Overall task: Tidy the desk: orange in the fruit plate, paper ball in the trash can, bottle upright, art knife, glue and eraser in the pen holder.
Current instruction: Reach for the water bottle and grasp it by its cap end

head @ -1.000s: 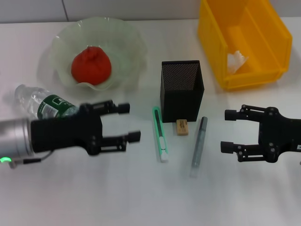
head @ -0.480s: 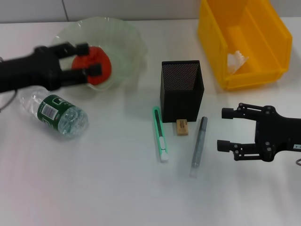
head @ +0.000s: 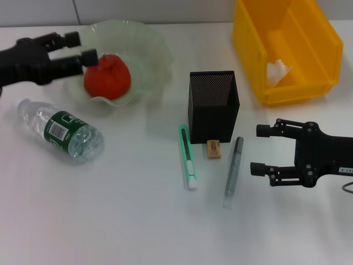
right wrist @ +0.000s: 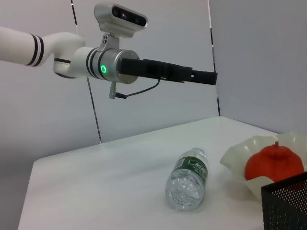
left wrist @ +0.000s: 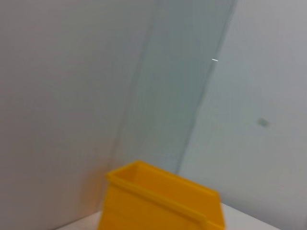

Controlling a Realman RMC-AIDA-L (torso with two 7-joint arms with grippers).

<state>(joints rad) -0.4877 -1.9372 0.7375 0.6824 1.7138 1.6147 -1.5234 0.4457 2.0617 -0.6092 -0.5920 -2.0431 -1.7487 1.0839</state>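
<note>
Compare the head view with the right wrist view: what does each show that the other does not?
Only the head view shows the trash can with the paper ball inside, the art knife, the glue, the eraser and the open right hand.

Only the right wrist view shows the left arm's silver wrist with its camera.

Both show the lying bottle, the orange in the fruit plate, the pen holder and the open left hand.

I record a white tabletop (head: pixel 110 221). The orange (head: pixel 107 77) is red-orange in a pale-green translucent fruit plate (head: pixel 149 49). Bottle (head: pixel 60 130): clear, green label. Trash can (head: pixel 287 44) bright yellow; pen holder (head: pixel 214 105) black mesh. Art knife (head: pixel 187 157) white and green, glue (head: pixel 233 171) grey, eraser (head: pixel 213 149) tan. Both end effectors, left (head: pixel 77 47) and right (head: pixel 262 149), are black.
</note>
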